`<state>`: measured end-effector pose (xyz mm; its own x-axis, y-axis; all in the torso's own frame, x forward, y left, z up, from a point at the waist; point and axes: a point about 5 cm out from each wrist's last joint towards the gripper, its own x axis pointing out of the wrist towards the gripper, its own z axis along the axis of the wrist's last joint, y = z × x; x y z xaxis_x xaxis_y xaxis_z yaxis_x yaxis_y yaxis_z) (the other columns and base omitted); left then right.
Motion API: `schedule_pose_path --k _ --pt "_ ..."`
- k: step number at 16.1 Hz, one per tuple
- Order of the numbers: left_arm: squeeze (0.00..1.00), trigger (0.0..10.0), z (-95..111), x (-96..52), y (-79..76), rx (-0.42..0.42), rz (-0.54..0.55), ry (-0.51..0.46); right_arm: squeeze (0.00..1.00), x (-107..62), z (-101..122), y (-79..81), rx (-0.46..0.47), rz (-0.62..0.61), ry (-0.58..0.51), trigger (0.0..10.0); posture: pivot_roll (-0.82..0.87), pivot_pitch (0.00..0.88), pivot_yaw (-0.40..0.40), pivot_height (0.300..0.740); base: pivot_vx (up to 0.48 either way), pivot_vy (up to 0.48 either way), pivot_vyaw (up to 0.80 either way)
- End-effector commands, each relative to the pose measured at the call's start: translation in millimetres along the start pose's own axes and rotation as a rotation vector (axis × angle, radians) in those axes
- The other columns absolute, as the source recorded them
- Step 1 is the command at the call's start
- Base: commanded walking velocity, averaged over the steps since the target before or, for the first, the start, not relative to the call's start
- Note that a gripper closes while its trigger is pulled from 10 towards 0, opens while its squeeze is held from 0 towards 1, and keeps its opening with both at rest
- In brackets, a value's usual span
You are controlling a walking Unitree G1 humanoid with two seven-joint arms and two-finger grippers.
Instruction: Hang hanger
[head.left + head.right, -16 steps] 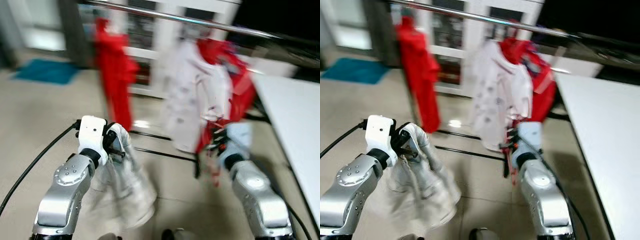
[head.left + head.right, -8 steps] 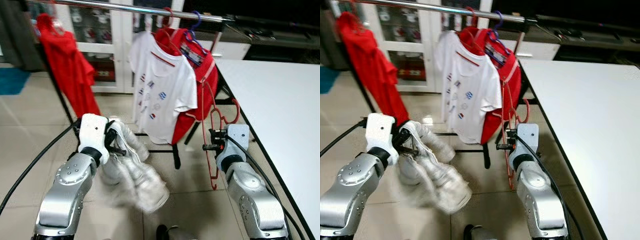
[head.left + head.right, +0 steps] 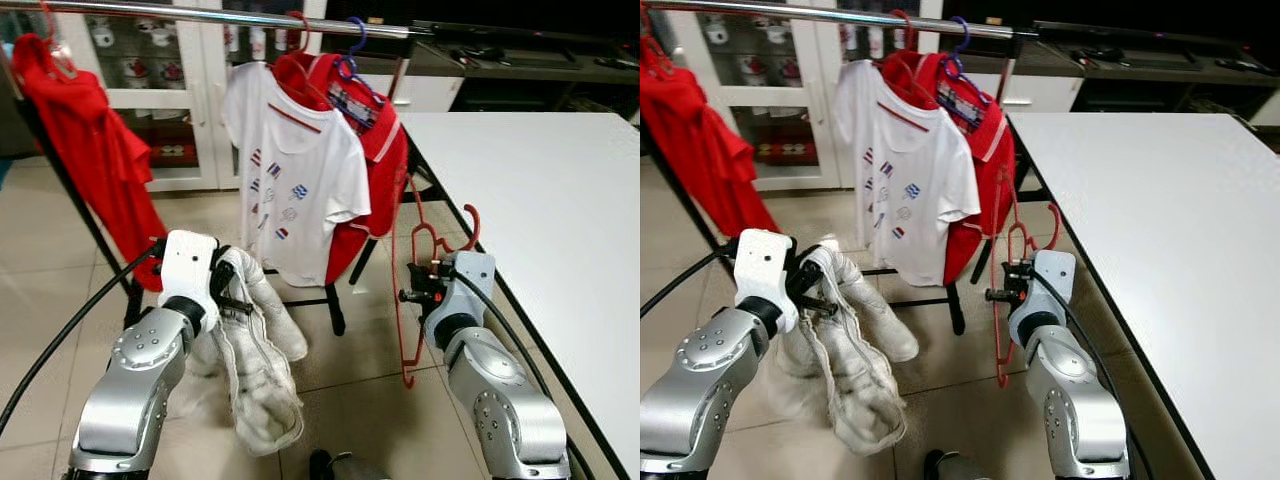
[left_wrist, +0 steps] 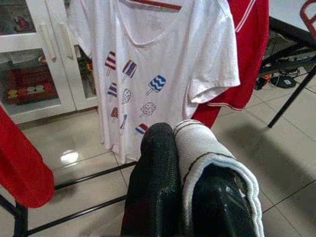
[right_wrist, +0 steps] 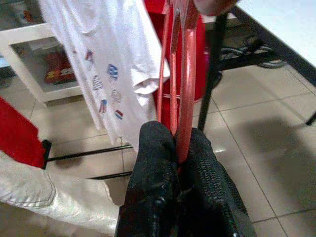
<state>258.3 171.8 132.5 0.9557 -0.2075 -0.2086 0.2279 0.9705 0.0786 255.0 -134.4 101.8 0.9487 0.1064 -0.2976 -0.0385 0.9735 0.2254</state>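
Right gripper (image 5: 177, 148): the 2 black fingers (image 5: 153, 173) are closed tight, with the thin red hanger (image 3: 415, 290) pinched between the tips; no visible gap beside the wire. The hanger rises straight out from between the fingertips in the right wrist view, its hook cut off at the frame edge; in the left eye view the hook curls above the gripper and the frame stands upright to the left of it, clear of the floor. Left gripper (image 4: 185, 163): the 2 fingers are closed on a fold of a white garment (image 3: 255, 360); the cloth wraps over 1 fingertip (image 4: 158, 173) and leaves the other bare. The rest of the garment droops under the fingers toward the tiled floor (image 3: 350, 400). Beyond both sets of fingertips stands a clothes rail (image 3: 230, 14) carrying a white T-shirt with popsicle prints (image 3: 295, 190), a red garment (image 3: 375, 160) touching it behind, and another red garment (image 3: 85, 150) well apart at the rail's far end. A white table (image 3: 540, 200) lies beside the right arm. The rail's feet are partly hidden by the hanging clothes.
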Motion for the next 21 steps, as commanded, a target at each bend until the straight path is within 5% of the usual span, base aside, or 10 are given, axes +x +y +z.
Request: schedule_pose_path --k 1,3,6,13,21 --pt "0.00 10.0 14.8 -1.4 -3.9 0.011 -0.019 -0.065 0.00 -1.5 4.5 -5.1 0.007 -0.020 -0.014 10.0 0.11 0.033 -0.111 0.740 0.000 0.000 -0.80" --pt "0.00 10.0 15.6 -0.6 -3.8 0.018 -0.023 -0.069 0.00 -2.0 6.4 -12.8 -0.121 -0.087 -0.034 10.0 0.10 0.025 -0.104 0.740 0.000 0.000 -0.80" --pt "0.00 10.0 19.3 1.7 -5.1 0.033 -0.036 -0.081 0.00 -3.3 18.9 -11.8 -0.008 -0.052 -0.122 10.0 0.10 0.027 -0.092 0.740 0.000 0.000 -0.80" --pt "0.00 10.0 27.2 4.5 -6.7 0.049 -0.059 -0.114 0.00 -3.8 14.8 -17.5 0.053 -0.127 -0.145 10.0 0.11 0.033 -0.072 0.740 0.000 0.000 -0.46" --pt "0.00 10.0 33.6 15.5 -7.4 0.048 -0.105 -0.128 0.00 -7.6 12.7 -12.8 0.023 -0.111 -0.160 10.0 0.09 0.020 0.001 0.740 0.000 0.000 -0.80"
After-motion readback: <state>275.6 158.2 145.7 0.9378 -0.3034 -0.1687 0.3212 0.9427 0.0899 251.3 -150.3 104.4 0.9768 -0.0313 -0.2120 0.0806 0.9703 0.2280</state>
